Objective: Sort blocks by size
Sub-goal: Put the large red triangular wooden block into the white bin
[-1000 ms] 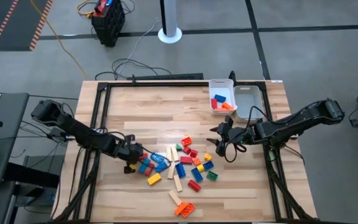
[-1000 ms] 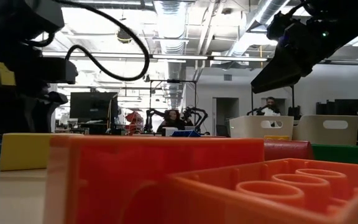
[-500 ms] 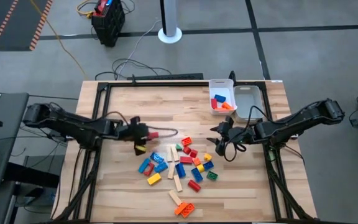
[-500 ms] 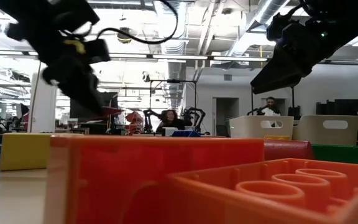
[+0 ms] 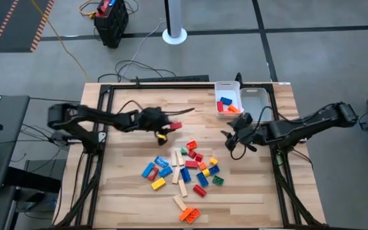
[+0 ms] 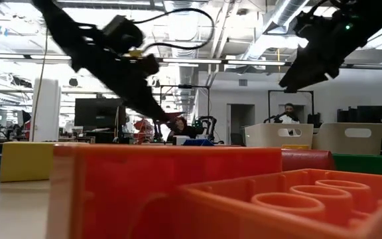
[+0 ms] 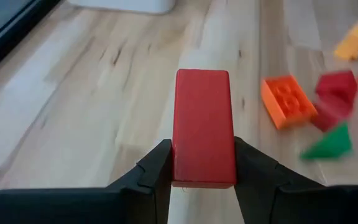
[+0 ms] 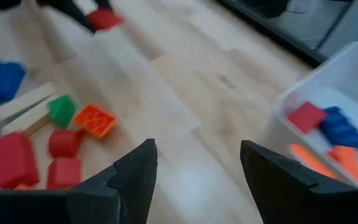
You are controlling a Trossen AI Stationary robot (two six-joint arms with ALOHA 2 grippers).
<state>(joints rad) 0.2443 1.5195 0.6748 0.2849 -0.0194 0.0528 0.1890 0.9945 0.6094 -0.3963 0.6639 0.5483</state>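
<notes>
**Left arm lifts a red block clear of the pile**

Since a second ago the left gripper (image 5: 171, 128) has left the pile's left edge, where it was down among the bricks, and swung up and toward the trays; the right gripper (image 5: 230, 135) has edged slightly closer to the trays.

Seen past the left wrist, the red block (image 7: 203, 127) sits squarely between the two dark fingers (image 7: 156, 171), pinched on both long sides and sticking out forward beyond the tips, above bare wood. From above it shows as a red sliver (image 5: 176, 126) at the gripper's tip, above the table (image 5: 133, 191), behind the pile.

The remaining blocks (image 5: 187, 172) lie scattered below it: roughly twenty, mostly red, blue, orange and yellow, one or two green, plus about four pale wooden bars (image 5: 183, 187).

The right gripper hovers beside the pile's right edge, fingers (image 8: 132, 177) spread wide, empty.

Farther back stand two white trays: the left tray (image 5: 217, 85) holds about four red, blue and orange pieces; the right tray (image 5: 254, 105) beside it shows none.
</notes>
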